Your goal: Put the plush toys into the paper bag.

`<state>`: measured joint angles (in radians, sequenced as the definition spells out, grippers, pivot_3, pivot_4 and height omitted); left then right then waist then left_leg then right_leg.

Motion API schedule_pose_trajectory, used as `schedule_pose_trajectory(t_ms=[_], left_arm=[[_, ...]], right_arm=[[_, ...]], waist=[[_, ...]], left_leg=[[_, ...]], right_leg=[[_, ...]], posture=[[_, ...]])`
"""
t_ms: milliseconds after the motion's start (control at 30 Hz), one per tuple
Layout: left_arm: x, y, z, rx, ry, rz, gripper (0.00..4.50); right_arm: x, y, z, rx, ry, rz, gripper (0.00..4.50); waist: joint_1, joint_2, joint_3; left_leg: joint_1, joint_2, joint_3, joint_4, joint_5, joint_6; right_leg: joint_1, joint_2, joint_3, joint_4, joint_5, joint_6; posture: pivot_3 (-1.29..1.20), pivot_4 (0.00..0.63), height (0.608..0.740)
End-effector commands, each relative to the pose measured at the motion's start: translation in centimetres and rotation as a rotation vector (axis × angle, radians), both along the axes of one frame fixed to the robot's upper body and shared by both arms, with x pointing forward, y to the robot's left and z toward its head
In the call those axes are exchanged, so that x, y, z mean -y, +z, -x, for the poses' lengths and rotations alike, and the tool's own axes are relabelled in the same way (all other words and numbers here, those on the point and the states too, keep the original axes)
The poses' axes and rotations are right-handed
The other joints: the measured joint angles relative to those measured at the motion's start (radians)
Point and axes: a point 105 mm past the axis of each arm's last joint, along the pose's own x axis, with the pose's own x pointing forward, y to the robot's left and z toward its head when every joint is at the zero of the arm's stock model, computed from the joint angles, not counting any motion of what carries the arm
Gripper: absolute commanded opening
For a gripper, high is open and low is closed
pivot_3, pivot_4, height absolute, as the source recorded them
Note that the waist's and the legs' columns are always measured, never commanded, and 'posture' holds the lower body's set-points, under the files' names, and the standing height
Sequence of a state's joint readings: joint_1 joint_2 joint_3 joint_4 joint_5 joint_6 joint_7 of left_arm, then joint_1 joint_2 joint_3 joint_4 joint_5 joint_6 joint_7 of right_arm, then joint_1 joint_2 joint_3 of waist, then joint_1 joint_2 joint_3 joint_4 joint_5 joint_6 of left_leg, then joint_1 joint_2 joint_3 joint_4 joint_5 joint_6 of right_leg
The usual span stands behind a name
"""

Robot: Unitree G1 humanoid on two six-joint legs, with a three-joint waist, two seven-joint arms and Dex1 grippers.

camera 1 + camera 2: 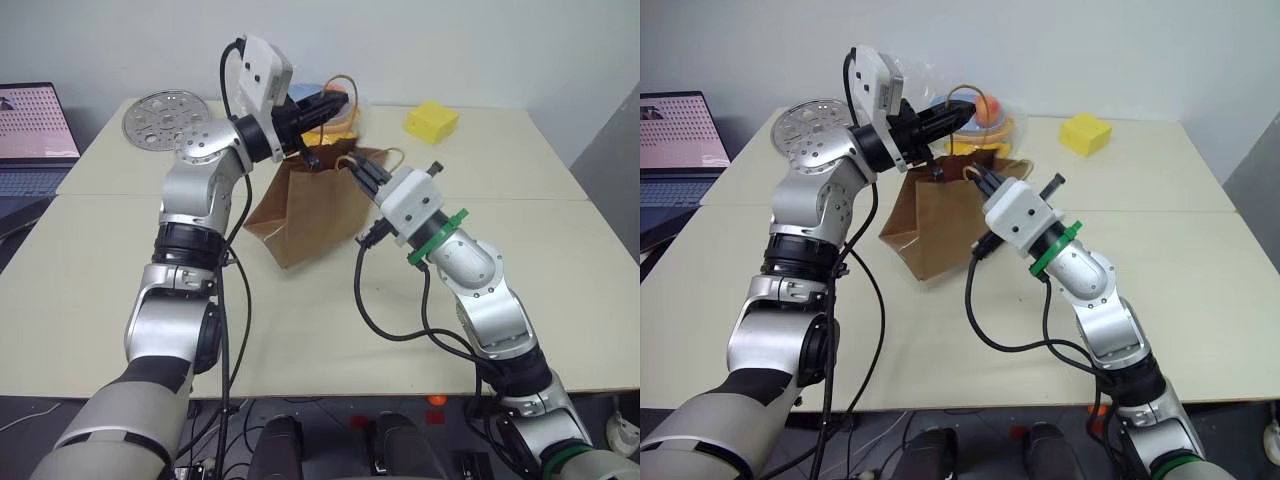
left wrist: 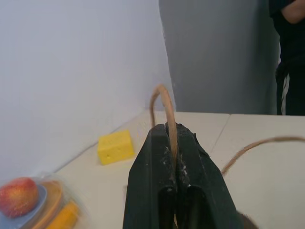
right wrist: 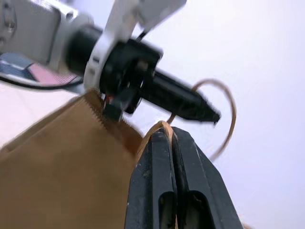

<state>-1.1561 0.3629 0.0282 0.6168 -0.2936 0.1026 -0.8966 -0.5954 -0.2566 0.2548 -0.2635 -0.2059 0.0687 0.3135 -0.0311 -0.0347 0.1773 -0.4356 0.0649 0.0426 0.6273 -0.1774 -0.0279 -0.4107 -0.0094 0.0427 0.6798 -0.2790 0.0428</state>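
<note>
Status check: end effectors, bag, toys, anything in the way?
Left end effector shut on one bag handle. Right end effector shut on the other handle. Bag on table. Toys on table. No obstruction seen.

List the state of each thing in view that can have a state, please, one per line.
paper bag: standing on the table, held by both handles, mouth up.
left gripper: shut on one handle.
right gripper: shut on the other handle.
laptop: open, screen lit.
clear plastic bag: lying behind the paper bag, holding toy fruit.
</note>
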Motion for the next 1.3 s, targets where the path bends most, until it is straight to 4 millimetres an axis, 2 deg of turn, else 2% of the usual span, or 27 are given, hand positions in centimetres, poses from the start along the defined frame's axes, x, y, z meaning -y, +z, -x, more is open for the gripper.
schedule_pose_trajectory(t_ms=[33,100,233,333,400,467,500,567,700,833,900,967,1100,1300], left_arm=[[1.1,1.0,0.4,0.049,-0.042,0.015,0.00],[1.0,0.4,0.4,0.037,-0.051,0.003,0.00],[-0.6,-1.5,0.6,-0.013,-0.048,-0.046,0.00],[-2.3,-3.7,1.0,-0.061,-0.025,-0.102,0.00],[-3.4,-4.5,1.3,-0.077,-0.003,-0.121,0.00],[-4.6,-4.3,1.9,-0.092,0.008,-0.097,0.00],[-5.1,-4.0,2.2,-0.094,0.010,-0.087,0.41],[-5.5,-3.8,2.7,-0.091,0.013,-0.087,0.90],[-8.4,-3.0,3.8,-0.086,0.088,-0.065,2.13],[-10.9,-4.0,5.0,-0.119,0.141,-0.087,3.36],[-11.5,-4.6,5.5,-0.141,0.141,-0.095,4.01],[-11.7,-5.3,5.9,-0.165,0.121,-0.092,4.47],[-10.6,-6.8,6.3,-0.205,0.051,-0.115,4.47],[-10.0,-9.2,4.4,-0.179,0.125,-0.142,4.47]], right_arm=[[-0.8,1.5,0.2,0.085,0.005,-0.012,0.02],[-1.4,1.1,0.0,0.061,0.025,-0.002,0.02],[-2.7,-1.0,-0.4,-0.044,0.072,0.059,0.02],[-3.5,-3.0,-0.5,-0.142,0.117,0.120,0.02],[-3.6,-3.2,-0.3,-0.166,0.137,0.124,0.19],[-3.5,-3.0,-0.1,-0.182,0.162,0.109,0.57],[-3.4,-2.9,0.0,-0.184,0.169,0.107,0.91],[-3.1,-2.9,0.1,-0.191,0.179,0.113,1.63],[-2.0,-2.1,0.8,-0.218,0.241,0.105,3.06],[-1.0,-0.1,2.5,-0.304,0.358,0.020,4.48],[-0.9,1.0,3.4,-0.362,0.431,-0.027,4.50],[-0.7,2.3,4.1,-0.469,0.523,-0.130,4.50],[0.1,3.8,4.8,-0.639,0.626,-0.251,4.50],[0.9,2.2,5.0,-0.717,0.578,-0.153,4.50]], waist=[[0.001,0.000,0.000],[0.001,0.000,0.000],[-0.004,0.000,0.000],[-0.004,0.000,0.000],[-0.003,0.000,0.000],[-0.001,0.000,0.000],[0.000,0.000,0.000],[0.004,0.000,0.000],[0.003,0.000,0.000],[0.002,0.000,0.000],[0.002,0.000,0.000],[0.002,0.000,0.000],[0.004,0.000,0.000],[0.012,0.000,0.000]], left_leg=[[0.000,0.000,0.000,0.000,0.000,0.000],[0.000,0.000,0.001,0.000,0.000,0.000],[0.000,0.000,0.001,0.000,0.000,0.000],[0.000,0.001,0.000,0.000,0.000,0.000],[0.000,0.001,0.000,-0.001,0.000,0.000],[0.000,0.001,0.000,0.000,0.000,0.000],[0.000,0.001,0.000,0.000,0.000,0.000],[0.000,0.001,0.000,0.000,0.000,0.000],[0.000,0.000,0.001,0.001,0.000,0.000],[0.001,0.000,0.001,0.001,0.000,0.000],[0.001,0.001,0.000,0.000,0.000,0.000],[0.001,0.001,-0.001,0.000,0.000,0.000],[0.001,0.002,-0.001,0.001,0.000,0.000],[0.001,-0.002,0.002,0.001,0.000,0.000]], right_leg=[[0.000,0.000,0.000,0.000,0.000,0.000],[0.000,0.000,0.000,0.000,0.000,0.000],[0.000,0.000,0.001,0.000,0.000,0.000],[0.000,0.000,0.000,0.001,0.000,0.000],[0.000,0.000,0.000,0.001,0.000,0.000],[0.000,0.000,-0.001,0.001,0.000,0.000],[0.000,0.000,-0.001,0.001,0.000,0.000],[0.000,-0.001,-0.001,0.001,0.000,0.000],[0.002,-0.003,-0.001,0.000,0.000,0.000],[0.001,-0.003,-0.001,0.001,0.000,0.000],[0.001,-0.003,-0.002,0.001,0.000,0.000],[0.001,-0.002,-0.002,0.001,0.000,-0.001],[0.002,-0.003,-0.003,0.001,0.000,-0.001],[0.003,-0.009,-0.001,-0.001,-0.002,-0.004]], posture=[[0.00,0.150,0.740],[0.00,0.150,0.740],[0.00,0.150,0.740],[0.00,0.150,0.740],[0.00,0.150,0.740],[0.00,0.150,0.740],[0.00,0.150,0.740],[0.00,0.150,0.740],[0.00,0.150,0.740],[0.00,0.150,0.740],[0.00,0.150,0.740],[0.00,0.150,0.740],[0.00,0.150,0.740],[0.00,0.150,0.740]])
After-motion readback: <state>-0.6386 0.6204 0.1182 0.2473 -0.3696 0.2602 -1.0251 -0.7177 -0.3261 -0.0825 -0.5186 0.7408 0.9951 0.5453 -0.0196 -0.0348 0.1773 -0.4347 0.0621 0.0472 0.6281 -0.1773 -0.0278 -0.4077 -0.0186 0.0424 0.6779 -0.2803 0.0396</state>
